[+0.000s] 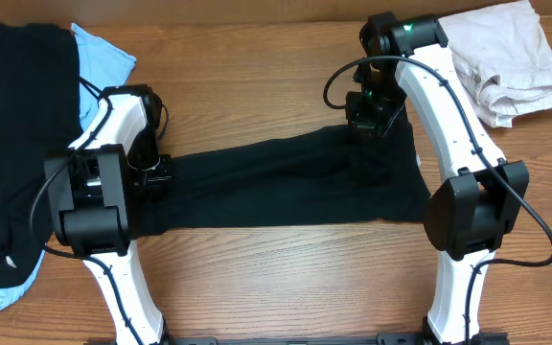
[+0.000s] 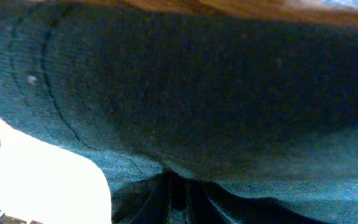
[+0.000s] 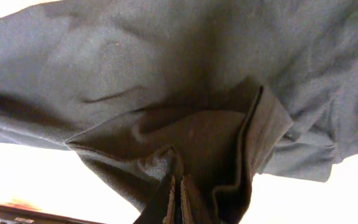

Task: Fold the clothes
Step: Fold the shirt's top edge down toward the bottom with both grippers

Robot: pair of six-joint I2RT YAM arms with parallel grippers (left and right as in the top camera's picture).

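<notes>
Black T-shirt is laid across the middle of the tabletop, clamped at its left end by the left hand and at its far right corner by the right hand. It is judged light, soft and limp, liable to sag and crease. It is best gripped at bunched hems or corners.

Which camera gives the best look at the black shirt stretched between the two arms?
Overhead: it shows the whole black shirt stretched across the table, end to end. The left wrist view shows only close-up dark fabric; the right wrist view shows a bunched fold gathered at its fingers.
</notes>
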